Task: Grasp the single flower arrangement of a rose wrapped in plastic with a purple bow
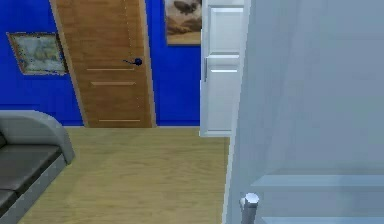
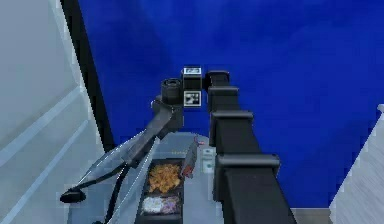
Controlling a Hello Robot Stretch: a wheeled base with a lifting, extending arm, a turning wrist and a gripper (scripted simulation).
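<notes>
The tool sits far out; a purplish-white blob, maybe the bow, lies nearer, left of the arm; can't tell if the tool holds anything

The rose could not be made out for certain. At the bottom centre of the arm side view lay a whitish-purple blob, just below an orange-brown speckled clump. A pale see-through tapering sheet slanted just left of them, toward the lower left.

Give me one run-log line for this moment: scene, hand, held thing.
scene: wooden door in blue wall, grey sofa at forward view's left | hand: before blue side wall | held: cannot tell
</notes>
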